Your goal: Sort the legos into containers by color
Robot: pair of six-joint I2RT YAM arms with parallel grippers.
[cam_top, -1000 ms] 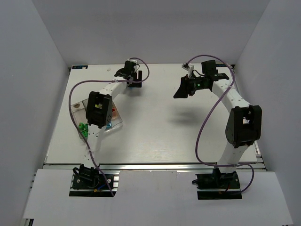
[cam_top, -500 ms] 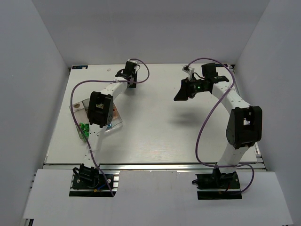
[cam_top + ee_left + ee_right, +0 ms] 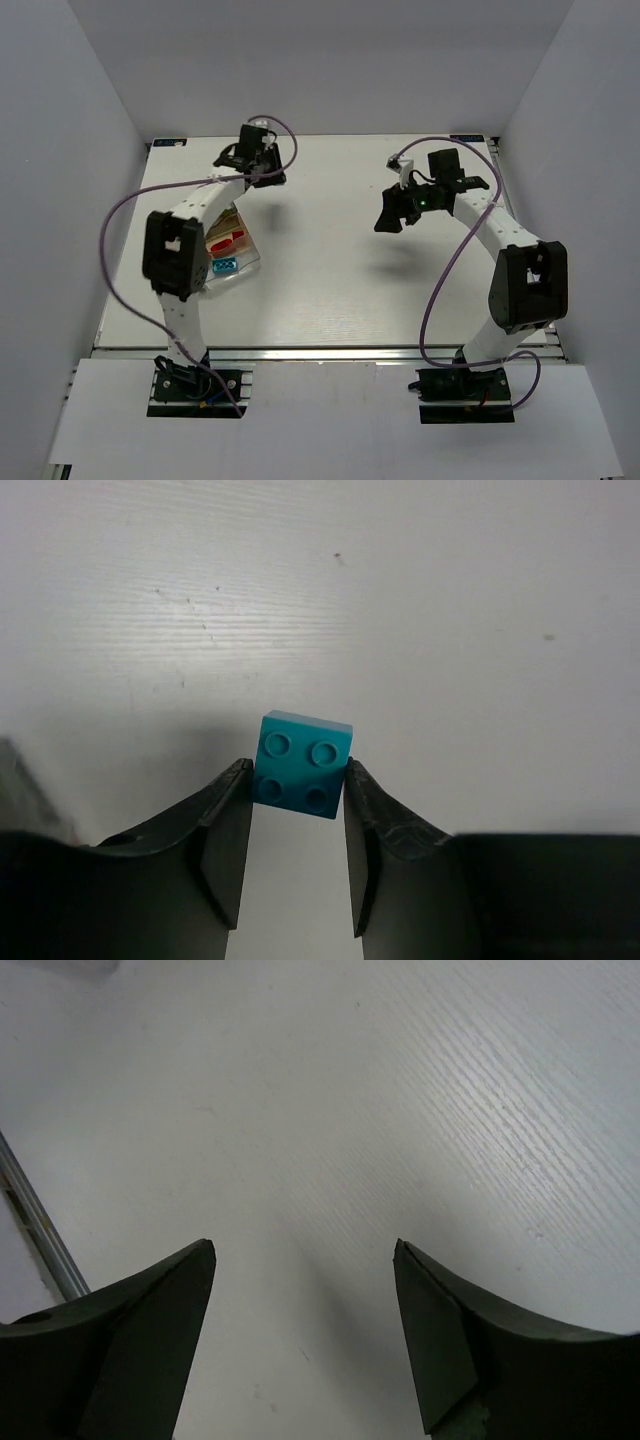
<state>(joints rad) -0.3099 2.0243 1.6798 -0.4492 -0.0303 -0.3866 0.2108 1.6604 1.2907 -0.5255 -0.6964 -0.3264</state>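
A cyan brick [image 3: 304,761], two studs by two, sits studs-up between the tips of the left end effector [image 3: 298,778], which is pinching it: one dark finger [image 3: 226,845] presses on each side face. Whether the brick rests on the white surface [image 3: 330,285] or hangs just above it cannot be told from the wrist view. From the overhead view, this end effector is close to the far edge of the surface, toward the far left corner.

The clear tray [image 3: 253,257] lies nearer, close to the left edge and about midway along it, well apart from the pinched brick. The left arm [image 3: 176,252] crosses over it and hides its left part. In the part that shows there are red bricks [image 3: 227,240] in a farther compartment and a second cyan brick [image 3: 226,267] in the compartment nearest the front edge.

The right end effector [image 3: 304,1252] is spread wide, with nothing between its fingers, only bare surface below. It hangs above the right half of the surface, toward the far edge, and casts a soft shadow on the boards below it. In its wrist view a thin metal strip [image 3: 42,1228] runs along the left side.
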